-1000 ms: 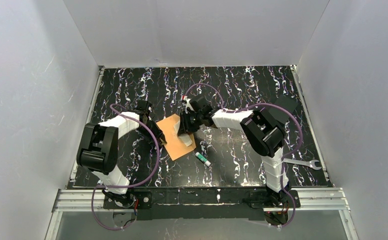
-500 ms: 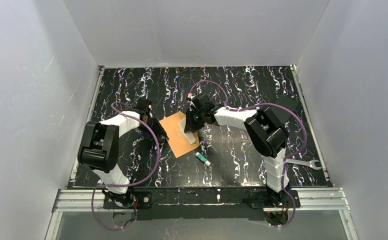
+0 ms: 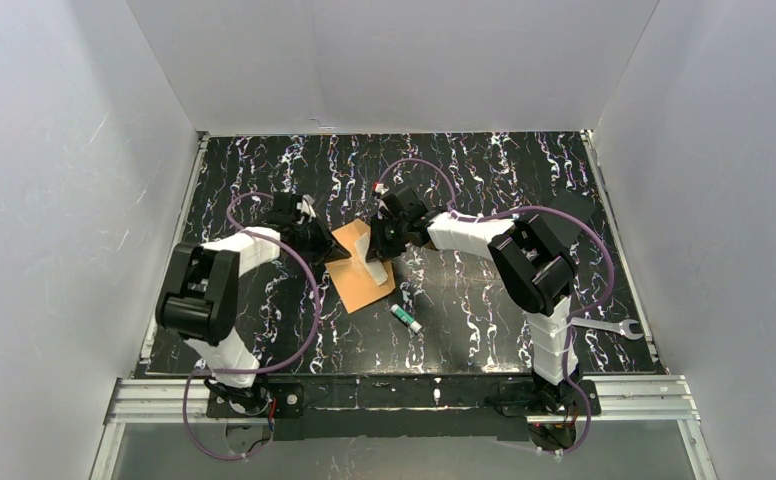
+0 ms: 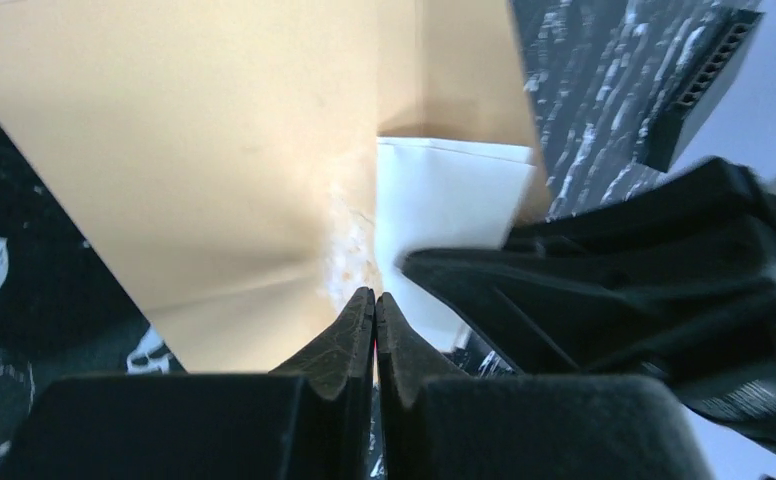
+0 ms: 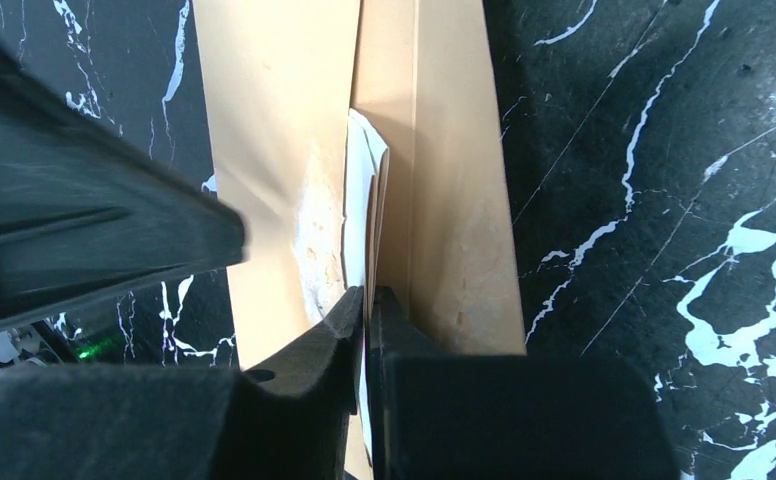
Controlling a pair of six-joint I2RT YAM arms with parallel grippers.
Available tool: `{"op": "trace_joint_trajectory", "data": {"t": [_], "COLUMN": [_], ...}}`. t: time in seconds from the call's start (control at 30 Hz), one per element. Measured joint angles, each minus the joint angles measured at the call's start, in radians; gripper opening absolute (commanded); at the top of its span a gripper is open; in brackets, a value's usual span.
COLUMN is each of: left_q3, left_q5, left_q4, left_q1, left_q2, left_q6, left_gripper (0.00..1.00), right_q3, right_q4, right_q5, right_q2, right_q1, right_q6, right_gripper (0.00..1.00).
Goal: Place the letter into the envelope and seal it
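Left jaws pinch the envelope (image 4: 214, 150), right jaws pinch the letter (image 5: 364, 180); better push it in slowly, flat.

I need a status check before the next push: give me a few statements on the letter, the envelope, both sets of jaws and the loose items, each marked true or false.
1. The letter is fully inside the envelope. False: part of it sticks out of the open end.
2. The left gripper has its jaws closed at the envelope's edge. True.
3. The right gripper is well clear of the letter. False: its jaws pinch the letter.
4. The green stick lies on the table, apart from the envelope. True.
5. The wrench lies beside the left arm. False: it is near the table's right edge.
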Motion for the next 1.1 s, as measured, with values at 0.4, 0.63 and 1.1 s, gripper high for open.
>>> {"op": "trace_joint_trajectory", "data": {"t": [0.4, 0.63, 1.1], "left_q3": [0.068, 0.092, 0.116], "left_q5": [-0.013, -0.019, -0.028], "left_q4": [-0.112, -0.151, -0.199], "left_q1": [-0.018, -0.019, -0.019], "left_q2": [0.157, 0.168, 0.174], "left_q6": [0.016, 0.019, 0.035], "left_gripper": [0.0, 0.0, 0.04], "right_q3": [0.0, 0.0, -0.035], "right_q4": [-0.013, -0.025, -0.003], "right_q5": [0.004, 0.008, -0.053], "right_q2": [0.0, 0.0, -0.008], "right_q1": [-0.002, -0.021, -0.045], "right_q6": [0.016, 0.013, 0.021], "right_gripper": [0.42, 0.23, 0.01]}}
